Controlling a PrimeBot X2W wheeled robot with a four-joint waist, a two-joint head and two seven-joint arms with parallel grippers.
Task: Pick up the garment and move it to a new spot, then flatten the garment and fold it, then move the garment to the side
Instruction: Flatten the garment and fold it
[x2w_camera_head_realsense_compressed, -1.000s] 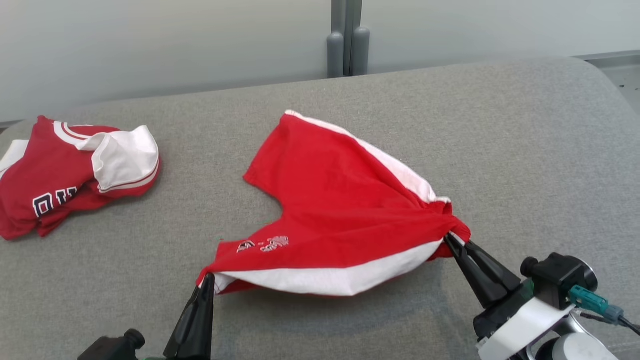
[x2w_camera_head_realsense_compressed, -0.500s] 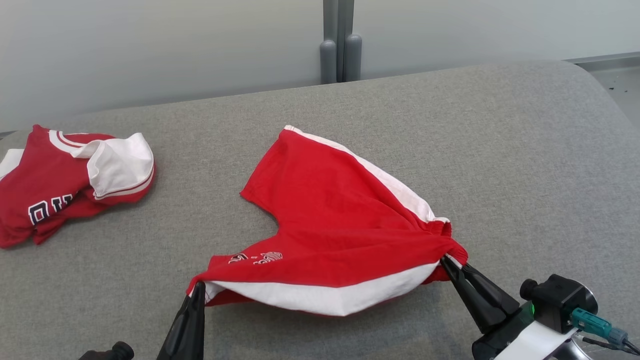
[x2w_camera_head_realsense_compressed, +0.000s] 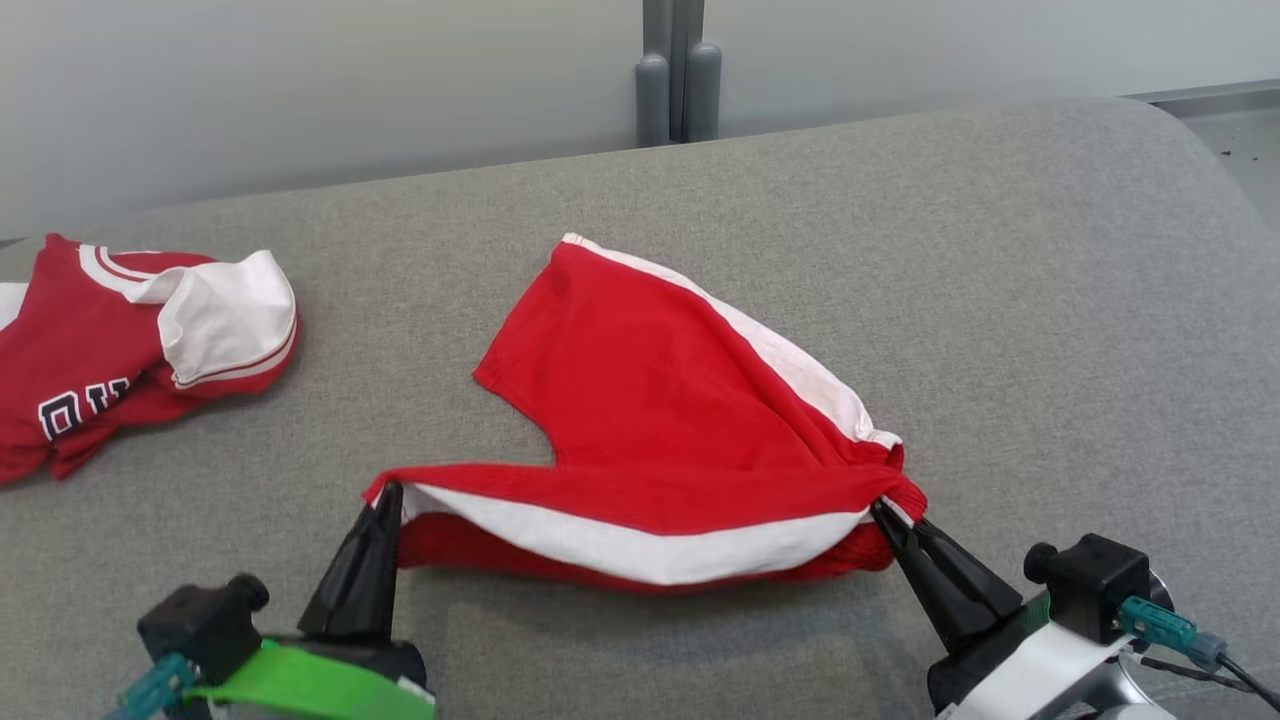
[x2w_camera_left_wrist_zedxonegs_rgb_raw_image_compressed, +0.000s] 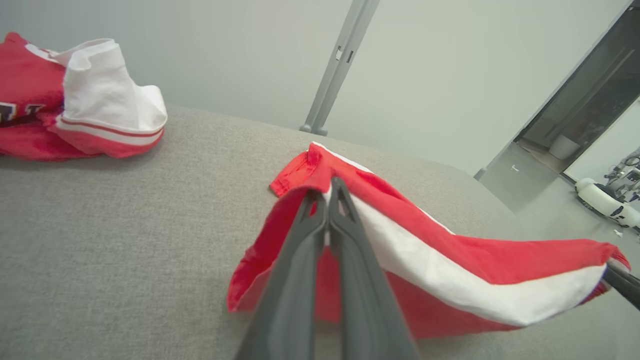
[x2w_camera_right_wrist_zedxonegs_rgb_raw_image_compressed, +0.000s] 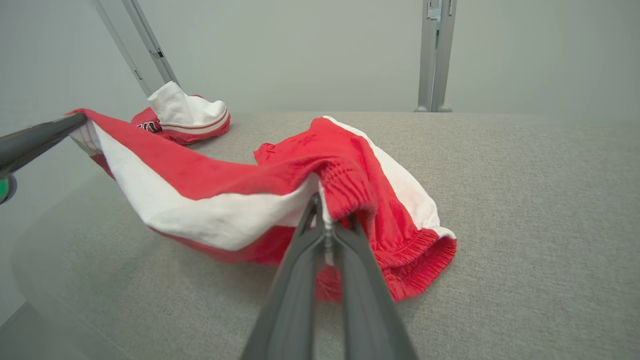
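The garment (x2w_camera_head_realsense_compressed: 650, 400) is a pair of red shorts with a white side stripe, lying partly on the grey table (x2w_camera_head_realsense_compressed: 1050, 300). Its near edge is lifted and stretched between my two grippers. My left gripper (x2w_camera_head_realsense_compressed: 388, 492) is shut on the leg hem at the lower left; the pinch shows close up in the left wrist view (x2w_camera_left_wrist_zedxonegs_rgb_raw_image_compressed: 324, 187). My right gripper (x2w_camera_head_realsense_compressed: 880, 508) is shut on the elastic waistband at the lower right, seen again in the right wrist view (x2w_camera_right_wrist_zedxonegs_rgb_raw_image_compressed: 325, 202). The garment's far leg (x2w_camera_right_wrist_zedxonegs_rgb_raw_image_compressed: 360, 150) still rests on the cloth surface.
A second red and white garment (x2w_camera_head_realsense_compressed: 130, 340) with dark lettering lies bunched at the table's far left. A grey post (x2w_camera_head_realsense_compressed: 678, 70) stands behind the table's back edge against a pale wall. The table's right edge curves down toward the floor (x2w_camera_head_realsense_compressed: 1240, 130).
Both grippers have moved the garment's near edge, folding the front over so the printed logo is hidden. The left arm has come further into view. The head camera shifted slightly.
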